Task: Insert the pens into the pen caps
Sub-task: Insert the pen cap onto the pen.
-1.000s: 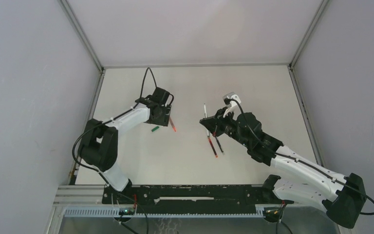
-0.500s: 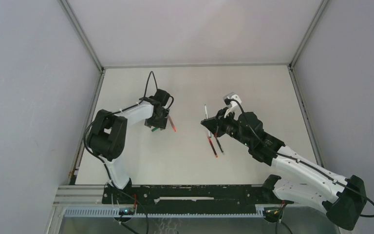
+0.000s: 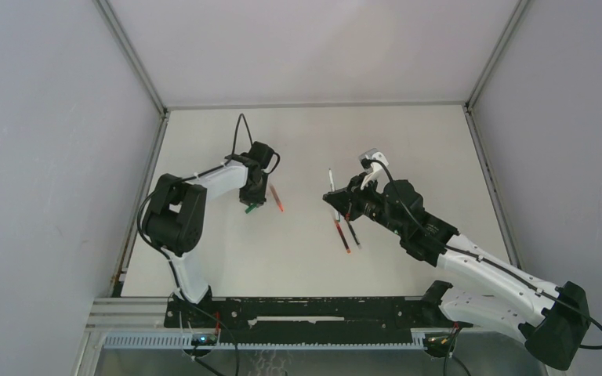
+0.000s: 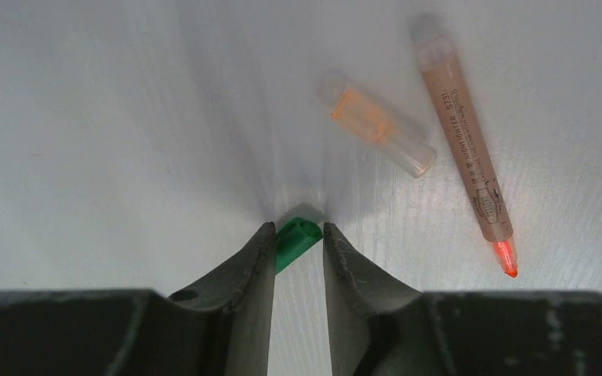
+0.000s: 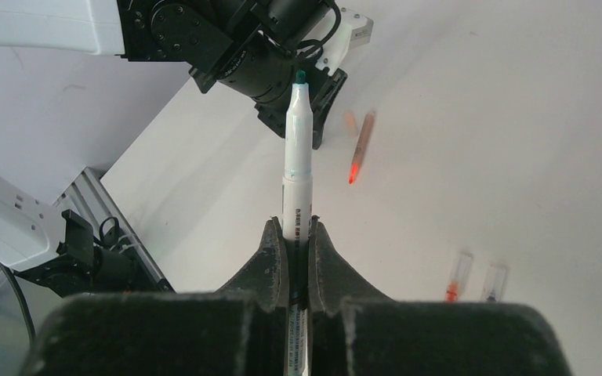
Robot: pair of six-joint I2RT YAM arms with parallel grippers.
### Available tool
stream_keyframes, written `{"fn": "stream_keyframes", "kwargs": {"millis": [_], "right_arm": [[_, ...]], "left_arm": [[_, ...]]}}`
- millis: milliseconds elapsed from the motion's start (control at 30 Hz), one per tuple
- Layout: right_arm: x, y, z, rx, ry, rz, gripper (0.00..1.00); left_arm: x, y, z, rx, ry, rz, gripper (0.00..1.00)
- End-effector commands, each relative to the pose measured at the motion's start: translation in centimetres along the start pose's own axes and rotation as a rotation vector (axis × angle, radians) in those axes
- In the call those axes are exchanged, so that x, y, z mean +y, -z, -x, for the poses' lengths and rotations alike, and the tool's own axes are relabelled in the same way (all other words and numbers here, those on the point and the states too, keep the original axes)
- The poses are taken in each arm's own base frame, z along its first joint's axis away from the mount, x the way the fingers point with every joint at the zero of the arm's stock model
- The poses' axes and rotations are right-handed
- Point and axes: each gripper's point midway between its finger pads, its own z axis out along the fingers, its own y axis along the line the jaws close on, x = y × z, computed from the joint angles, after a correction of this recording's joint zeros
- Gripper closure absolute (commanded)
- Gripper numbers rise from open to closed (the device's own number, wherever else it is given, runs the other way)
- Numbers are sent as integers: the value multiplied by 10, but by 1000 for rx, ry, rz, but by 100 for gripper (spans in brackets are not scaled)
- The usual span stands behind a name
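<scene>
- Since the earlier frame the left arm has dropped over the green cap (image 4: 294,241). The right arm has not shifted.
- Left gripper (image 4: 298,231): narrow, with one finger on each side of the green cap. The cap lies on the counter (image 4: 86,117) at the fingertips, its long axis slanted across the gap. Whether it is pinched yet cannot be told.
- Right gripper (image 5: 294,225): closed on the barrel of the green pen (image 5: 296,149), held off the counter with its tip pointing toward the left arm.
- Judgement: the cap falls to the left arm. Once lifted, its open end must face the pen tip along the pen's axis.
- Just beyond the cap, apart from it, lie an uncapped red pen (image 4: 466,153) and a clear cap (image 4: 376,125).
</scene>
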Motion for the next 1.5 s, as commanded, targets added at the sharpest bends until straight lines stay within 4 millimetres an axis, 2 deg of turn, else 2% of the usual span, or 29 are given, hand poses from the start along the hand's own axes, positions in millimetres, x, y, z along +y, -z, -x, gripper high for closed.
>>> {"fn": "stream_keyframes", "kwargs": {"millis": [0, 133, 233, 400, 600, 867, 1233, 1367, 1467], "right_arm": [[3, 0, 9, -36, -2, 16, 100], [4, -3, 7, -29, -10, 23, 100], [5, -5, 6, -26, -18, 28, 100], [6, -6, 6, -23, -21, 35, 100], [5, -8, 3, -15, -21, 33, 100], [6, -9, 3, -15, -19, 37, 100], [5, -8, 4, -17, -17, 29, 100], [3, -7, 5, -24, -17, 20, 100], [3, -6, 7, -33, -17, 15, 100]], "left_arm": [[2, -7, -24, 69, 44, -1, 69], [3, -6, -31, 76, 61, 3, 75], [3, -5, -33, 76, 75, 3, 76], [6, -1, -38, 75, 90, 15, 57], [5, -1, -48, 94, 97, 4, 54], [1, -4, -54, 119, 100, -17, 65], [-2, 0, -53, 108, 103, -40, 87], [-6, 12, -44, 75, 100, -81, 92], [-16, 34, -26, -1, 99, -164, 94]]}}
